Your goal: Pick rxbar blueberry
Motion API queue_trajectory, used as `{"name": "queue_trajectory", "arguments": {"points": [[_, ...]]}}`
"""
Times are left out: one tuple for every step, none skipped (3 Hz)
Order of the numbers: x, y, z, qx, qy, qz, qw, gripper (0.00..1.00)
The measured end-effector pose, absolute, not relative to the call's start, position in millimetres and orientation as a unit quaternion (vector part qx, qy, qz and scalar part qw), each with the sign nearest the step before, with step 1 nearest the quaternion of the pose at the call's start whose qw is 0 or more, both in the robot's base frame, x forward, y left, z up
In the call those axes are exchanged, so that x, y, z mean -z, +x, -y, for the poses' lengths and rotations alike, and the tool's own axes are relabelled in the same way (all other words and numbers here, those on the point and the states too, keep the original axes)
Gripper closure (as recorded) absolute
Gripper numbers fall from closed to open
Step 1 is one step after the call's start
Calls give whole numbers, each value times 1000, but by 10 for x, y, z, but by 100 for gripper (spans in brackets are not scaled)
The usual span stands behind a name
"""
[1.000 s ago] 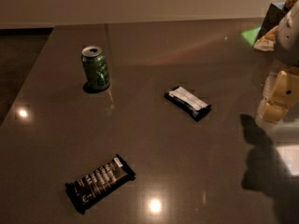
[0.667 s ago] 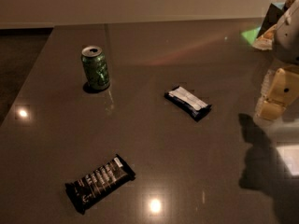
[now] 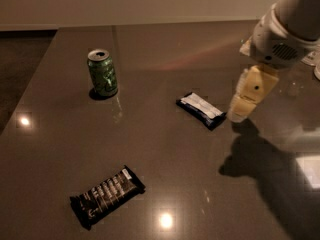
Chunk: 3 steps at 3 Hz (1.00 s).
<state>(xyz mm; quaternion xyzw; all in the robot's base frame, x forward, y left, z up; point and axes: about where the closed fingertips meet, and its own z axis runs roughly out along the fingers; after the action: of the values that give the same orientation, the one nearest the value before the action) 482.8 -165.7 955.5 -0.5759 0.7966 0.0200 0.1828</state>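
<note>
- Now that the claw [image 3: 239, 115] has moved in, it hangs beside the rxbar blueberry [image 3: 201, 110].
- A grab looks near.
- Apart or together? Apart.

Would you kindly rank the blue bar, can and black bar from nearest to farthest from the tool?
1. The blue bar, just left of the tool, which hangs at the table's right.
2. The can, back left, and the black bar, front left: too close to call.
</note>
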Motion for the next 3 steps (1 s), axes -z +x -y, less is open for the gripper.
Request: {"name": "queue_trajectory", "arguments": {"points": [[-9325,5027,1484,-39,-552,-811,187,0],[-8949,5206,1367,-52,-527,-829,182,0],[-8759,5292,1312,-60,-513,-838,178,0]]}}
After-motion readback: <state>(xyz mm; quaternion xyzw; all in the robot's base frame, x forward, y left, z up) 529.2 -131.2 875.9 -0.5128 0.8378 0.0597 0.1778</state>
